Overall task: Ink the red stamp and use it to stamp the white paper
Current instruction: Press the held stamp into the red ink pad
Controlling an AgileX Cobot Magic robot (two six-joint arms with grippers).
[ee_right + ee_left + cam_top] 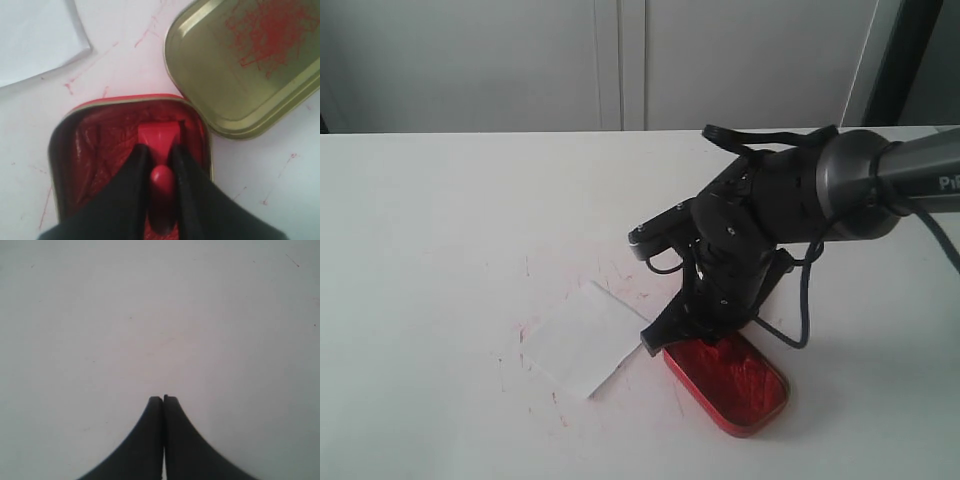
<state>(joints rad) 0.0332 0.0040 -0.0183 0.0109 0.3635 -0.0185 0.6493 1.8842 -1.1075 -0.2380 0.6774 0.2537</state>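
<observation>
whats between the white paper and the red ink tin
Between the white paper and the ink tin lies only bare table marked with thin red ink streaks; the right wrist view shows it best.

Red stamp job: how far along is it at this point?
Done: the gold oval metal lid lies off beside the oval red ink tin. In hand: the right gripper is closing on the small red plastic stamp; the stamp's base appears to sit on the pad inside the tin. Still to do: the thin white paper sheet shows no imprint, so stamping is not yet done.
</observation>
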